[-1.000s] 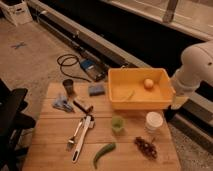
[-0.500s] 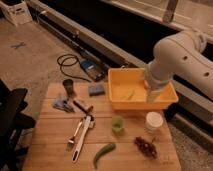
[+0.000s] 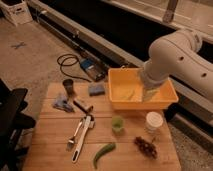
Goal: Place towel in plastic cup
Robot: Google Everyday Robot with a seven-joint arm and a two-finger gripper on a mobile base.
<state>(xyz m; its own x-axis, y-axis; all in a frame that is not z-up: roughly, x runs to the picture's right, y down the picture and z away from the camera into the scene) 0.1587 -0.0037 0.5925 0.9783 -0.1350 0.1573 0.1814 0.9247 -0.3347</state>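
The towel is a crumpled bluish-grey cloth lying on the left part of the wooden table. A small green plastic cup stands upright near the table's middle. A white cup stands to its right and a dark cup stands at the back left. My gripper hangs from the white arm and is high above the yellow bin, far to the right of the towel. It holds nothing that I can see.
A blue sponge lies left of the bin. Kitchen utensils, a green pepper and dark grapes lie on the front half of the table. A black chair stands at the left. A cable lies on the floor behind.
The arm has swung left from beside the bin's right end to over the bin, and the gripper has risen a little. The orange fruit in the bin is now hidden.
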